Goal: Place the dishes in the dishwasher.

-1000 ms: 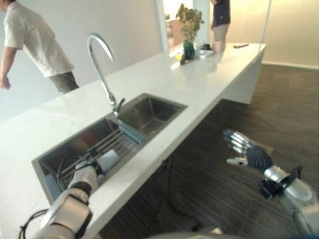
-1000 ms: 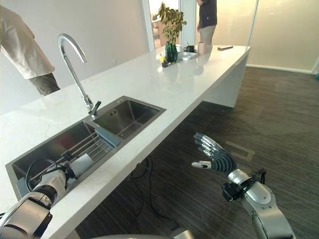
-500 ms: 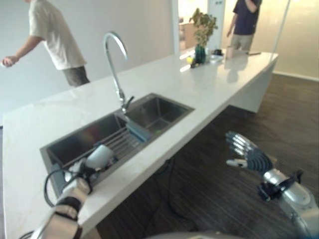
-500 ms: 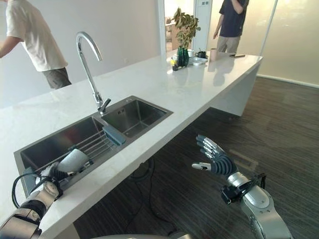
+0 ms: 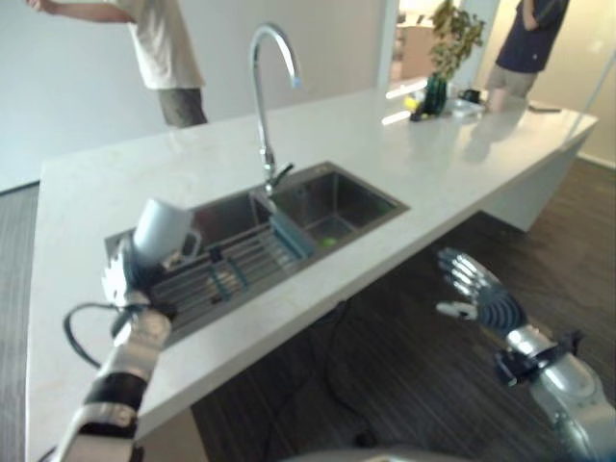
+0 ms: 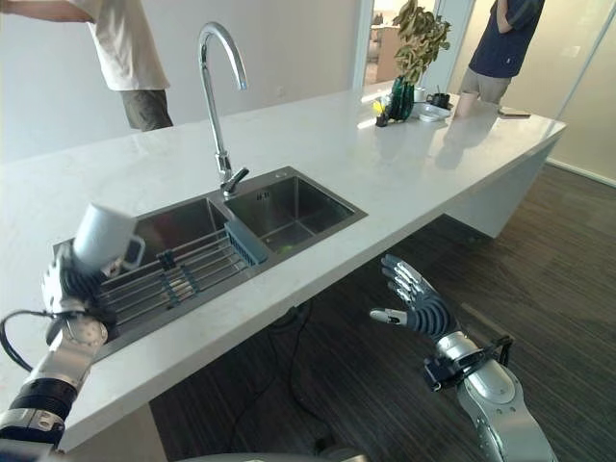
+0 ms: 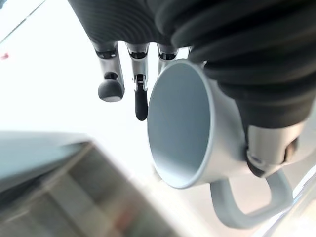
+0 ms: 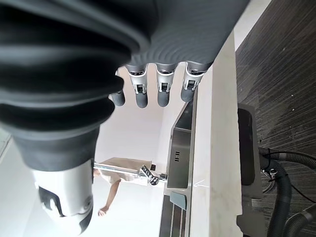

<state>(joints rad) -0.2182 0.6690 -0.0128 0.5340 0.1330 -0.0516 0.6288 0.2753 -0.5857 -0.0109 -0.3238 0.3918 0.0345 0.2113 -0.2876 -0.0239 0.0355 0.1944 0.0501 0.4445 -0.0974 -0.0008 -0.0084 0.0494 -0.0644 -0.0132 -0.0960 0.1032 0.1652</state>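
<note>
Above sink: left robot hand clamped on plain white mug; right robot hand splayed, empty.

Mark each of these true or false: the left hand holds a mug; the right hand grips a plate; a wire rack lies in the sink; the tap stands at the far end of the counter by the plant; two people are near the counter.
1. The left hand holds a mug. True: its fingers and thumb close round the pale mug, raised above the sink.
2. The right hand grips a plate. False: it is open and holds nothing, out over the floor.
3. A wire rack lies in the sink. True.
4. The tap stands by the plant. False: it stands behind the sink; the plant is at the counter's far end.
5. Two people are near the counter. True.
</note>
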